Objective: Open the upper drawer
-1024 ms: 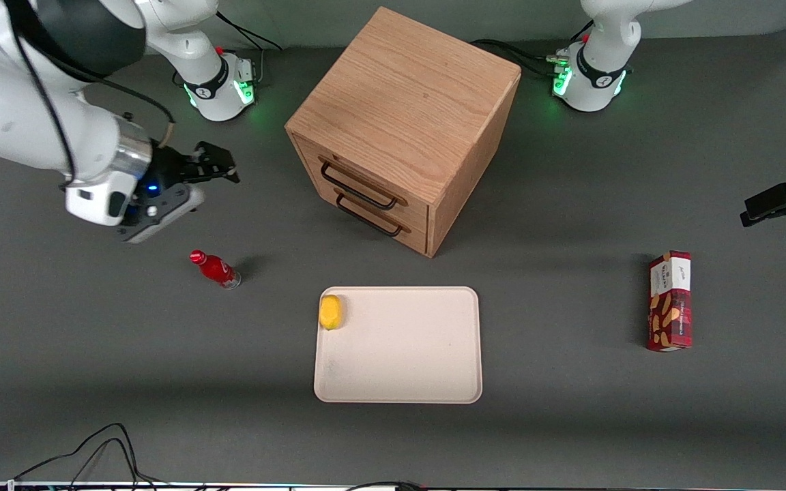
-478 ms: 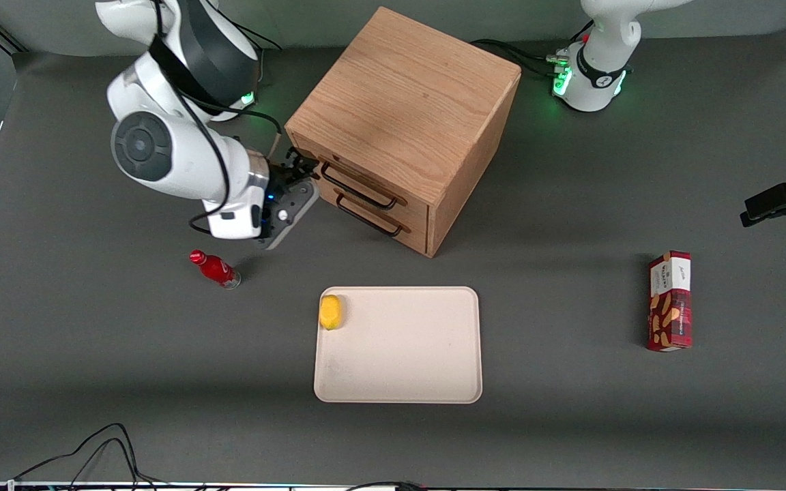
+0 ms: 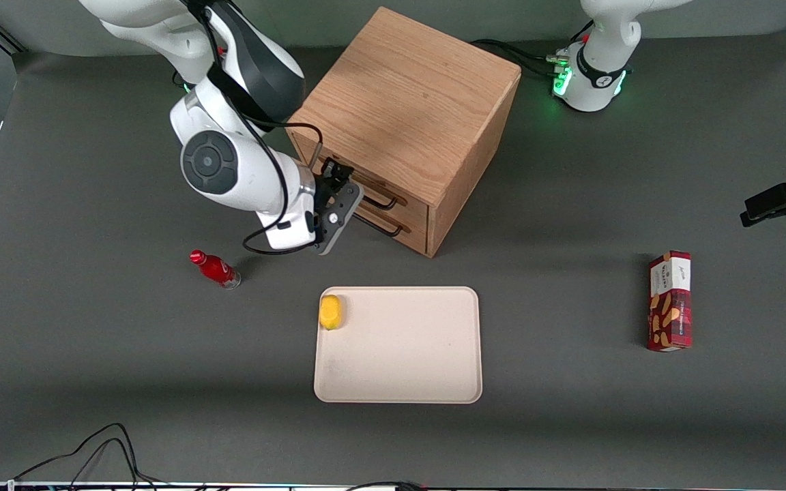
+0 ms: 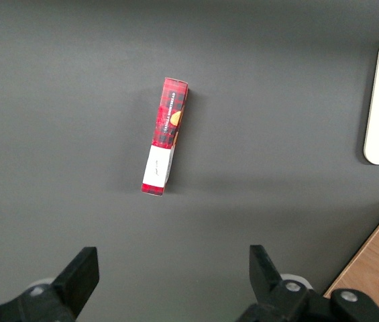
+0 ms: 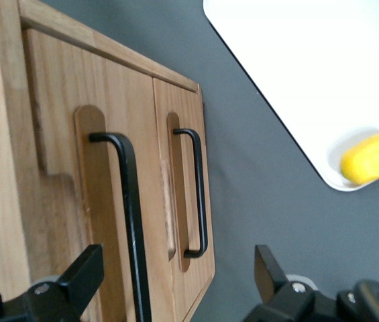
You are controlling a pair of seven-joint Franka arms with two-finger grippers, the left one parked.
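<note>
The wooden cabinet (image 3: 406, 95) stands mid-table with both drawers shut. The upper drawer (image 3: 412, 208) has a thin black wire handle (image 3: 385, 203); the lower twin drawer's handle (image 3: 383, 230) is just below it. My right gripper (image 3: 338, 174) is directly in front of the drawers, at the upper handle's end nearer the working arm. In the right wrist view the gripper (image 5: 176, 275) is open. The upper handle (image 5: 130, 215) runs between its fingers (image 5: 85, 275), touching neither. The lower handle (image 5: 199, 194) lies beside it.
A beige tray (image 3: 427, 368) with a yellow fruit (image 3: 330, 311) lies nearer the front camera than the cabinet. A red bottle (image 3: 215, 269) lies toward the working arm's end. A red snack box (image 3: 670, 301) lies toward the parked arm's end.
My right gripper has swung in from the working arm's end of the table to the cabinet front and now sits at the upper drawer's handle. Drawers have not moved.
</note>
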